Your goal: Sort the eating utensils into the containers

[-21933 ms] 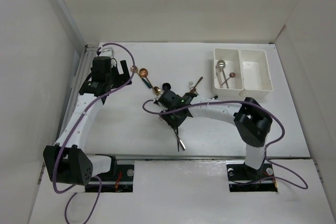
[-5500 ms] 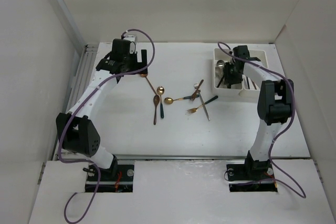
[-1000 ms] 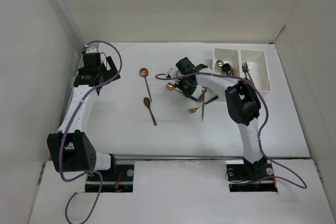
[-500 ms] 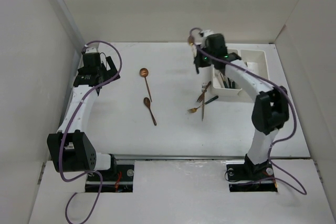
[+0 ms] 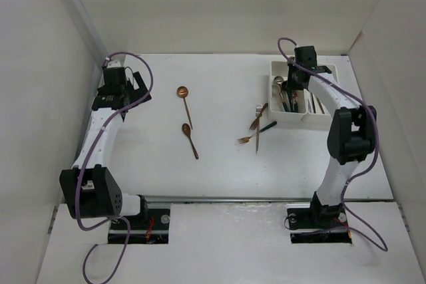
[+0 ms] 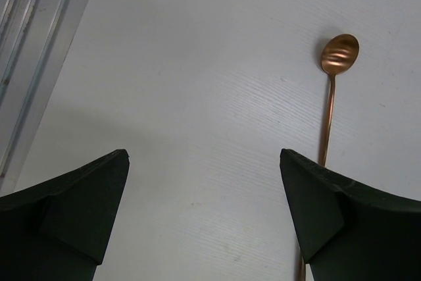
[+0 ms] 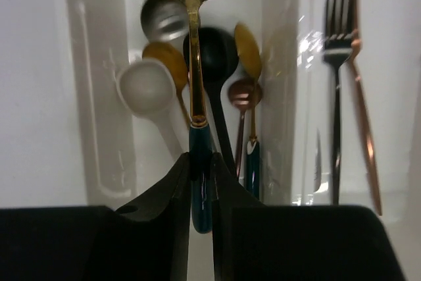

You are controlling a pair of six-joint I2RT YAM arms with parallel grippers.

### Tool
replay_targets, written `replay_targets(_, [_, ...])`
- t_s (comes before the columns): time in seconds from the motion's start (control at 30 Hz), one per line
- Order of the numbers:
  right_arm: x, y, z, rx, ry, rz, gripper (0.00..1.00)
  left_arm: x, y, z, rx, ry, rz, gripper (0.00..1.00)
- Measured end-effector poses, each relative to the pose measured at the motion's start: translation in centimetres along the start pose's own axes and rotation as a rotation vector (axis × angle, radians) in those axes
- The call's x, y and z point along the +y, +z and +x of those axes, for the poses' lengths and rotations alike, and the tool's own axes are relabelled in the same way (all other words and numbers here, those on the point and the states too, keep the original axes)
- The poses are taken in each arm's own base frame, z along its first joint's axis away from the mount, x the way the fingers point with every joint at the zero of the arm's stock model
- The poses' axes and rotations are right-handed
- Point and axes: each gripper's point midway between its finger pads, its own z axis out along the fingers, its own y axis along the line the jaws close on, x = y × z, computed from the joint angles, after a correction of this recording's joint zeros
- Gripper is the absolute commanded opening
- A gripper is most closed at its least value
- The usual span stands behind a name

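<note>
White tabletop (image 5: 219,171) holds several loose utensils (image 5: 191,139) mid-frame; right gripper (image 7: 200,162) pinches a green-handled gold spoon (image 7: 194,64) over the spoon bin (image 7: 99,97); left gripper (image 6: 204,156) gapes empty.

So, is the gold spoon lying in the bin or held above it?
Held above. The right end effector pinches the gold spoon by its handle, over the bin.

Probably a robotics lab — bare white panels (image 5: 33,64) around a table (image 5: 219,164) with bolted-down arms (image 5: 100,131).
</note>
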Motion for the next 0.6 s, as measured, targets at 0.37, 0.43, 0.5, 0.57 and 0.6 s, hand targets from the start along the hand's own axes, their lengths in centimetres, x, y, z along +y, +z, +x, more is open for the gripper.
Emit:
replay_targets(0.37, [-0.1, 0.9, 3.1, 0.107, -0.015, 0.016, 0.73, -2.5, 1.3, 8.6, 0.239, -0.038, 0.086, 0.93])
replay_targets(0.43, [-0.1, 0.1, 2.3, 0.082, -0.007, 0.011, 0.73, -3.7, 2.2, 9.9, 0.296, -0.004, 0.088, 0.93])
replay_targets(0.5, [-0.1, -1.2, 1.2, 0.043, -0.001, 0.007, 0.73, -5.1, 3.6, 10.3, 0.342, 0.037, 0.070, 0.93])
replay_targets(0.57, [-0.1, -2.7, 0.1, -0.002, 0.005, 0.005, 0.73, -6.9, 5.5, 9.4, 0.338, 0.071, 0.060, 0.93])
replay_targets(0.6, [-0.2, -3.4, -0.2, -0.022, 0.008, 0.005, 0.74, -8.0, 6.3, 8.6, 0.327, 0.087, 0.057, 0.93])
